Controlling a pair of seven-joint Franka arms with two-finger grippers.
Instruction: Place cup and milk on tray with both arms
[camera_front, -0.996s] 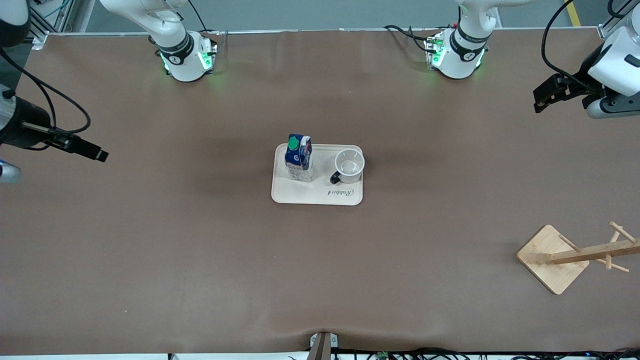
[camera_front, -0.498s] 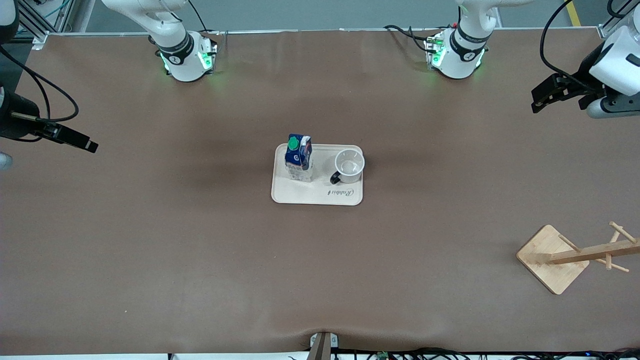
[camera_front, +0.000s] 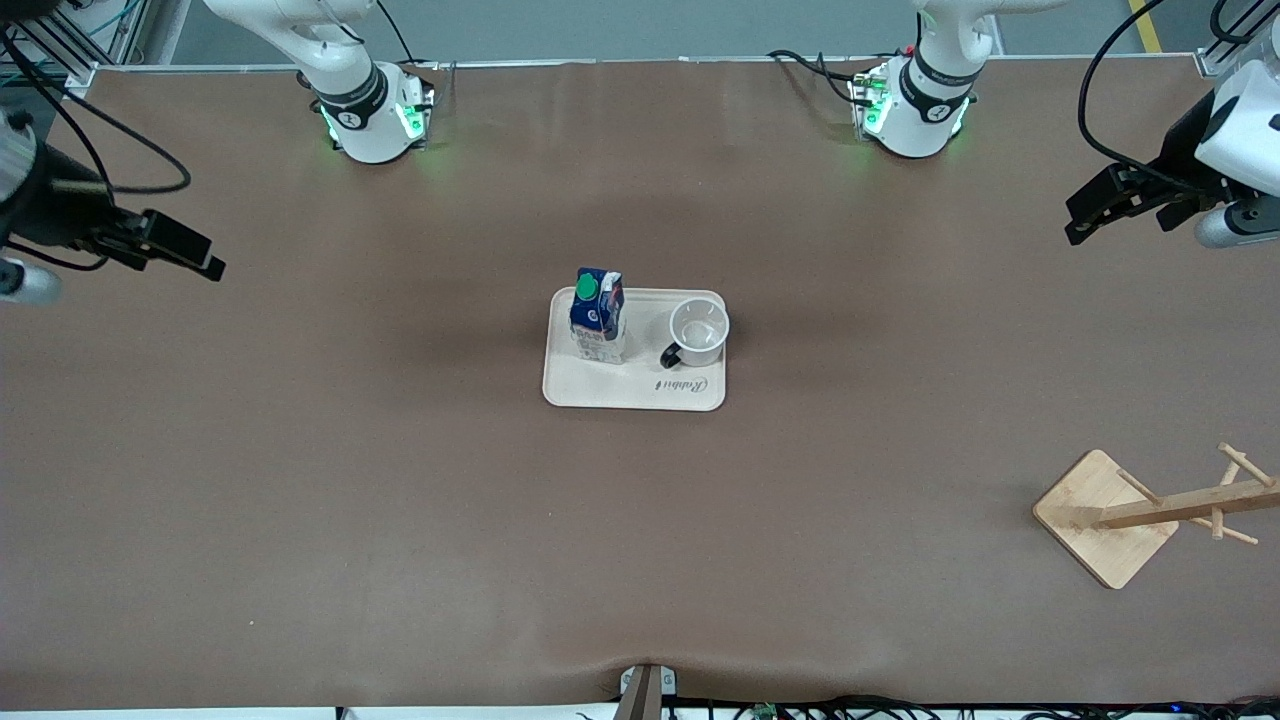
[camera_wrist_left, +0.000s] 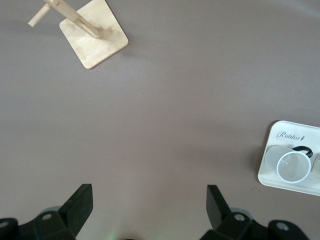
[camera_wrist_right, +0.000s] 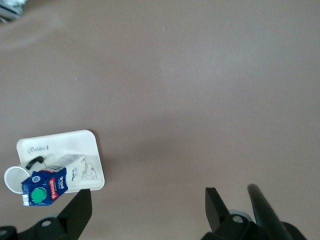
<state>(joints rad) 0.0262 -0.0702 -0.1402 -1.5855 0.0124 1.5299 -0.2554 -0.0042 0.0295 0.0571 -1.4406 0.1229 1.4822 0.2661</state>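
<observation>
Since the earlier frame the right pincer (camera_front: 195, 258) has swung up-view and a bit inward at the 9 o'clock edge of the front view. The left pincer (camera_front: 1085, 218) has dipped slightly at approx 2 o'clock. Cup, milk and tray haven't budged.

Both pincers are spread wide w/ nothing between the fingers; each wrist view shows two black tips apart over bare desk (camera_front: 400, 520). Both hang over the desk's outer ends, well apart from the tray (camera_front: 620, 392), which lies mid-desk w/ its long axis running 9-to-3.

The milk (camera_front: 598, 318) stands upright on the tray toward its 10 o'clock corner, i.e. the right arm's end. The cup (camera_front: 699, 331) stands upright, mouth up, toward the 2 o'clock corner, i.e. the left arm's end, handle pointing approx 8 o'clock. The two are near each other but not touching.

Key relation: from the left pincer the cup lies at approx 8 o'clock, and from the right pincer the milk lies at approx 4 o'clock. So each arm is nearer its own item, w/ a lot of open desk between.

We judge the placing done, as both things are inside the rim. Any coming move is prob. just parking the arms, no re-grasp needed.

The wooden rack (camera_front: 1105, 515) at approx 4 o'clock from the tray is well clear of the left pincer, so no snag there.
</observation>
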